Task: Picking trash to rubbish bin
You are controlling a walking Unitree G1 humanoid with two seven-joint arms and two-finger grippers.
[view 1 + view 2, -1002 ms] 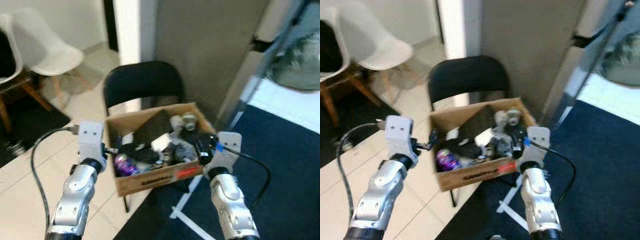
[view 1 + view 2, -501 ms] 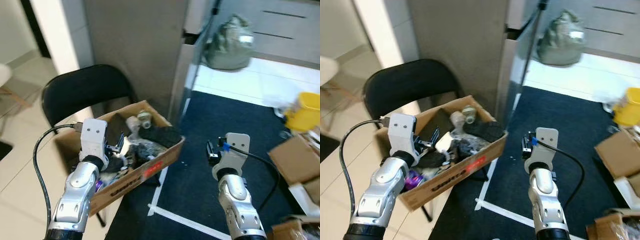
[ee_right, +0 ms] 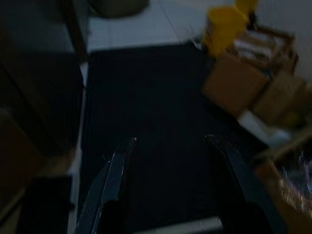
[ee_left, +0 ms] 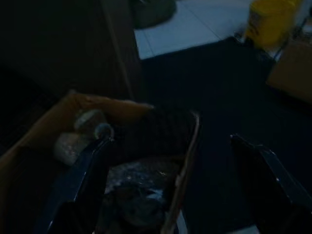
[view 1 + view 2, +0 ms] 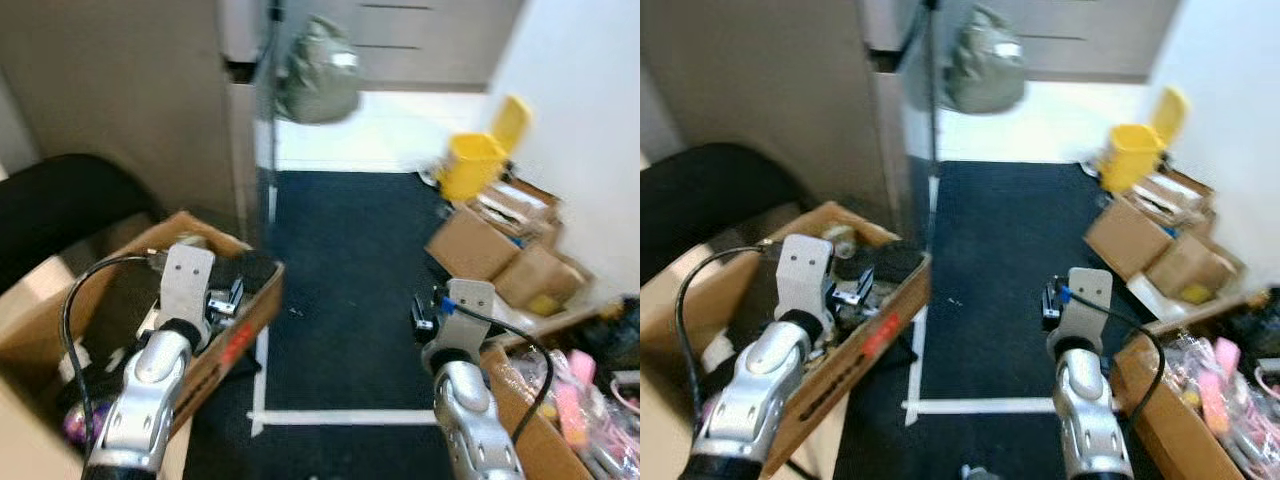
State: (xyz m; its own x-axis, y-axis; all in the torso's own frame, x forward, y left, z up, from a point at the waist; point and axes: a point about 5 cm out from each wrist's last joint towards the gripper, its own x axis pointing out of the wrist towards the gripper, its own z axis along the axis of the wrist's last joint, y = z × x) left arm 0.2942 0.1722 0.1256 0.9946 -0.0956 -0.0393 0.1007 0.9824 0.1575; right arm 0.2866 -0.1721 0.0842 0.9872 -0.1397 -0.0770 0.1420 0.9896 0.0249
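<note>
A cardboard box (image 5: 248,318) full of trash stands on a black chair (image 5: 60,195) at my left; dark wrappers and a pale round lump (image 4: 90,119) lie inside. My left gripper (image 5: 224,300) hovers over the box's right end, open with nothing between its fingers (image 4: 92,170). A small yellow bin (image 5: 478,160) with its lid up stands far right by the white wall. My right gripper (image 5: 423,312) is held out over the dark blue carpet (image 5: 340,260), open and empty, with both fingers (image 3: 114,180) wide apart.
Brown cardboard boxes (image 5: 495,250) sit along the right wall, and another box with pink items (image 5: 560,395) is at my near right. A grey-green bag (image 5: 318,85) lies on the white floor ahead. A grey partition (image 5: 120,90) rises behind the chair. White tape (image 5: 340,418) crosses the carpet.
The camera has swung right: the trash box slid to the picture's left, and the yellow bin and wall-side boxes came into view. Both arms keep the same raised pose, both grippers open.
</note>
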